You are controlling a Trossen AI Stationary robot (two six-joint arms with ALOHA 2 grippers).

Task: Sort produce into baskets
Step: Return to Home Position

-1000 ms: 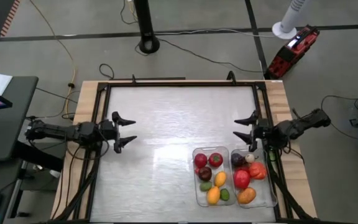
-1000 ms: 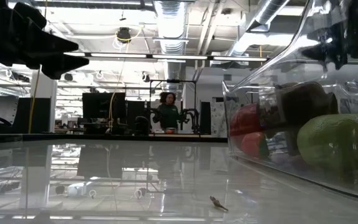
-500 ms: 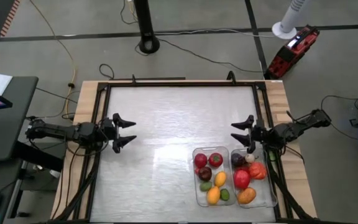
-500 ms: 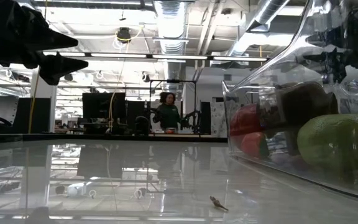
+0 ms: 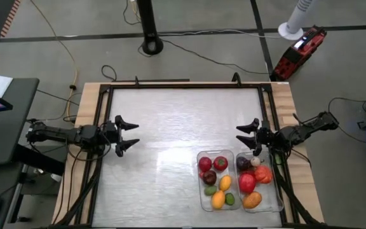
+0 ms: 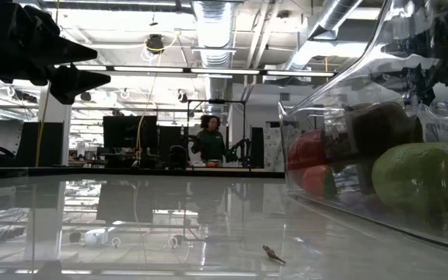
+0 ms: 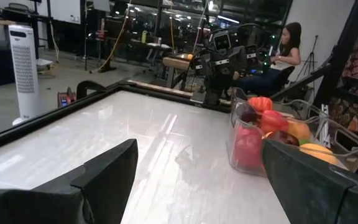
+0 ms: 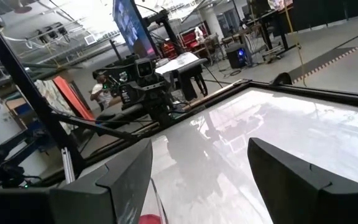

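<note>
The left arm [image 5: 62, 135] lies along the left edge of the worktop [image 5: 170, 114]; the left jaws stand wide apart with nothing between them, pointing in over the bare white surface and well apart from the bins. In the lower right of the high view two clear bins stand side by side, their long walls touching. The left bin [image 5: 199, 183] holds a red fruit [image 5: 220, 163] beside a second red piece, then a dark red fruit [image 5: 210, 177], a yellow fruit [image 5: 225, 183], an orange-yellow fruit [image 5: 218, 200] and a green fruit [image 5: 230, 199]. The right bin [image 5: 279, 191] holds a dark purple piece [image 5: 243, 163] with a white bulb [image 5: 255, 161] just beside it, a large red piece [image 5: 247, 183] and an orange piece [image 5: 252, 200]. The right arm [image 5: 304, 130] reaches in from the worktop's right edge, and the right jaws are spread wide and empty, close by the right bin's end nearest them. In the low view a person [image 6: 208, 141] shows in the room far beyond the worktop
</note>
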